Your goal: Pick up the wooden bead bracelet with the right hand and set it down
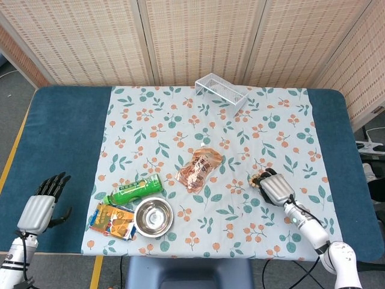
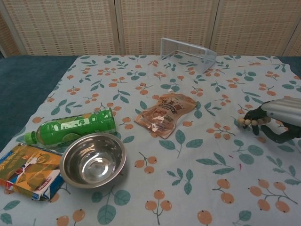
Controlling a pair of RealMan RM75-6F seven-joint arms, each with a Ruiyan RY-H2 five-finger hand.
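Currently we see the right hand (image 2: 277, 121) low over the tabletop (image 1: 66, 126), fingers curled around the wooden bead bracelet (image 2: 249, 122), beads hanging beneath its fingertips. We judge a snag risk: strands catching fingers at release.

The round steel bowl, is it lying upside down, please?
No, the round steel bowl stands upright, its shiny hollow inside facing up beside the green plastic bottle.

Bright, even light; soft shadows, imgs sharp.
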